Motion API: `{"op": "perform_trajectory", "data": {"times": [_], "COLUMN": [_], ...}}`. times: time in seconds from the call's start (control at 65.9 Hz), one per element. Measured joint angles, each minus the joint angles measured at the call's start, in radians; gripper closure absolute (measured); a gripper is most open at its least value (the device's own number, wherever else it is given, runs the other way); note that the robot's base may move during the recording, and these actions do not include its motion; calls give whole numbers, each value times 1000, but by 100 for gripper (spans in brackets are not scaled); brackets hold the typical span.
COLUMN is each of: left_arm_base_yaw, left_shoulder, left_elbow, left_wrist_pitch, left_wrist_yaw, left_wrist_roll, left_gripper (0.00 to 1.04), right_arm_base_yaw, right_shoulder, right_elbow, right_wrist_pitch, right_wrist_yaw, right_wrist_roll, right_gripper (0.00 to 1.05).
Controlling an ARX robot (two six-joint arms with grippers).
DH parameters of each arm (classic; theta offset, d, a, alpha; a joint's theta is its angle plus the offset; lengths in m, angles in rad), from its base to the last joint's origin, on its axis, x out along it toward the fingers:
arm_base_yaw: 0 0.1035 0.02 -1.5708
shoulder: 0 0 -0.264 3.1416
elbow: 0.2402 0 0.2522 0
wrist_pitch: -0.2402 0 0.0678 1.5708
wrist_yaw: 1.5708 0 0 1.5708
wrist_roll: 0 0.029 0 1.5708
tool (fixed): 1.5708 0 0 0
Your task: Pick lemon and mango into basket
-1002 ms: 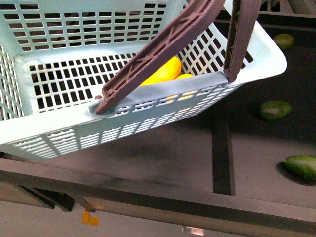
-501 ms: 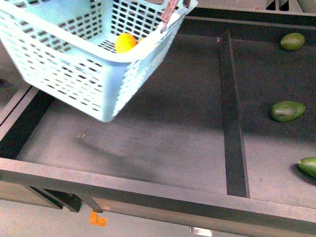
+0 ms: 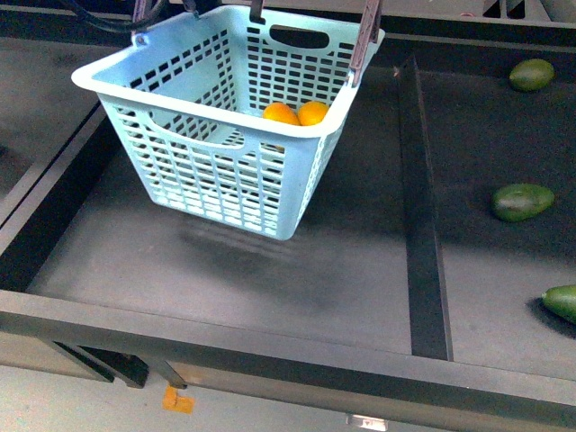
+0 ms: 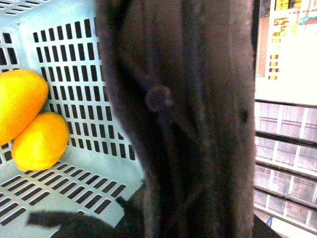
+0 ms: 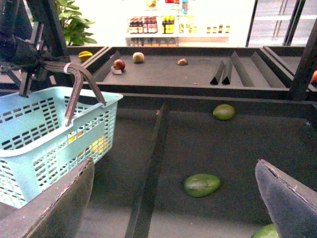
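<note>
The basket [image 3: 225, 171] is held aloft by its handles [image 5: 79, 89] in the left gripper — it should be lowered level; the right gripper [image 5: 173, 198] is spread wide, empty.

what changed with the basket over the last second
The basket swung away from the camera: a second ago it filled the front view up close and tilted, now it hangs further back, nearly level, above the dark shelf, held up by its brown handles. The two yellow fruits stayed inside. The three green fruits on the right did not move.
</note>
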Motion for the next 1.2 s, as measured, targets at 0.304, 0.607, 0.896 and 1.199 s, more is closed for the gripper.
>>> {"op": "perform_trajectory", "data": {"times": [0.304, 0.607, 0.896, 1.199], "left_arm_base_yaw": [5, 41, 119, 234], "left_shoulder": [-253, -711, -1141, -1437], "left_elbow": [-549, -1186, -2048, -2464], "left_wrist_pitch": [325, 410, 1471, 1546], "left_wrist_yaw": [-2, -185, -78, 33], "left_wrist_roll": [-13, 15, 1308, 1536], "left_gripper": [50, 7, 58, 101], "right_arm_base_yaw": [0, 0, 0, 0], "right_shoulder": [0, 0, 0, 0], "right_elbow": [0, 0, 0, 0], "right_wrist_pitch": [0, 0, 0, 0], "right_wrist_yaw": [-1, -1, 0, 0], "right_wrist_roll": [0, 0, 0, 0], "right_gripper": [9, 9, 9, 9]}}
